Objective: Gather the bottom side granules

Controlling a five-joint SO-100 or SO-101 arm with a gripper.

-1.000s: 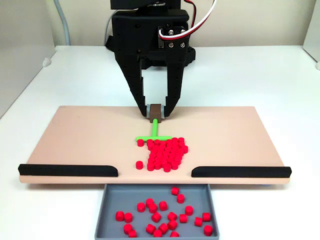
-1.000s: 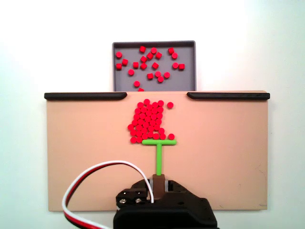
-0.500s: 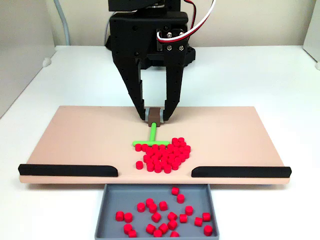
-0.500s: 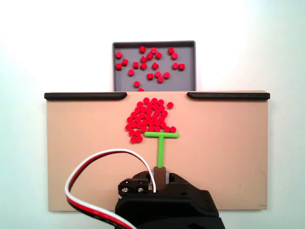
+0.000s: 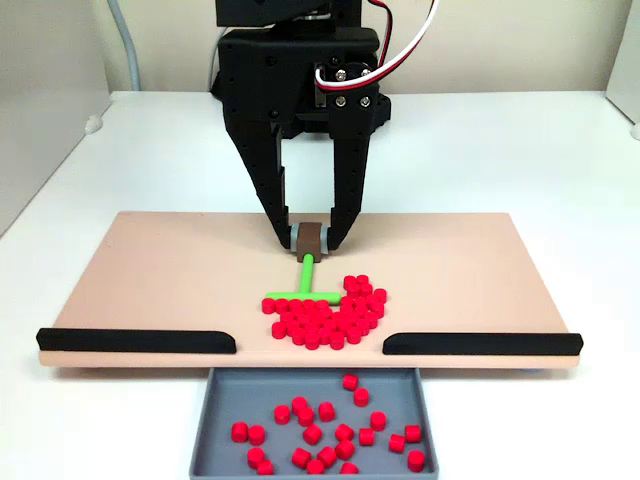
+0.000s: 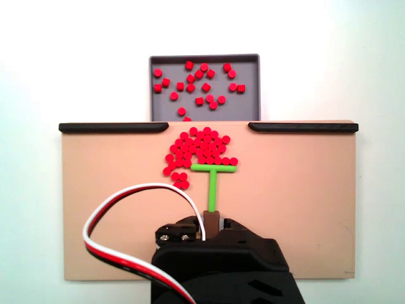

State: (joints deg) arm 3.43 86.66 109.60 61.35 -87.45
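Looking at your setup from the front: the left black rail (image 5: pixel 137 341) ran along the near edge of the tan board (image 5: pixel 150 270) on the white counter (image 5: pixel 520 140), with a gap before the right black rail (image 5: pixel 482 343). In the middle your arm came straight down from the back, black fingers (image 5: pixel 268 190) pointing almost vertical at the board. Your end effector (image 5: pixel 310 240) was pinched narrow on the brown handle block of the green T-shaped pusher (image 5: pixel 303 285), stem pointing toward the gap. The granules (image 5: pixel 325 315) sat bunched on the board right against the pusher's crossbar, mostly in front and spilling round its right end, just short of the gap. More granules lay loose in the grey tray (image 5: pixel 215 420) below the gap. The other fixed view showed the same cluster (image 6: pixel 199 149) touching the crossbar, a few trailing off at its left.
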